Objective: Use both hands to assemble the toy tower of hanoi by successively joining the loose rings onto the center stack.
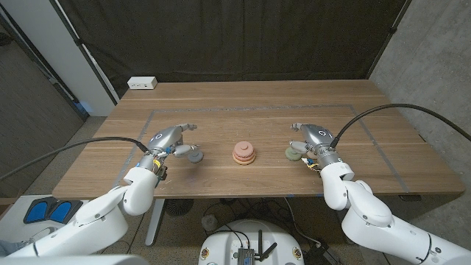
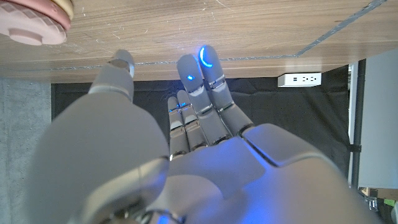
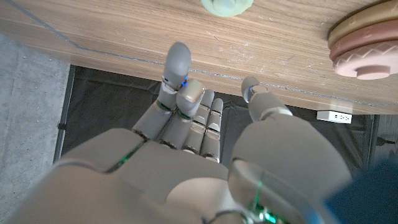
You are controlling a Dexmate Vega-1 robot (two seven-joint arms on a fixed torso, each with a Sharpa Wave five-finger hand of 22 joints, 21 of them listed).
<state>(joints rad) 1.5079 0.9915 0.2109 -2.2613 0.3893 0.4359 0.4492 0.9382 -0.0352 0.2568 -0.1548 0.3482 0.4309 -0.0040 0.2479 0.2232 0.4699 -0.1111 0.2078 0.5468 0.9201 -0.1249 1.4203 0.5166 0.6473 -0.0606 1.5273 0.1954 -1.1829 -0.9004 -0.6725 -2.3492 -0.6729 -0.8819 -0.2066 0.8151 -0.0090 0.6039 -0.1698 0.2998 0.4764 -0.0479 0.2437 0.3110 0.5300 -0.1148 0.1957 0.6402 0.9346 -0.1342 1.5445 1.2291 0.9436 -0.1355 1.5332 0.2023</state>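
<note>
my left hand [image 1: 171, 141] hangs over the left of the table [image 1: 257, 103], fingers apart and holding nothing, just beside a grey ring [image 1: 193, 155] that lies flat on the wood. my right hand [image 1: 313, 140] is on the other side, fingers also spread and empty, next to a green ring [image 1: 296, 153]; i cannot tell whether either hand touches its ring. the stack [image 1: 244, 152] of pink and tan rings stands between the two hands, at the middle of the table. a white power strip [image 1: 142, 83] sits at the far left edge.
</note>
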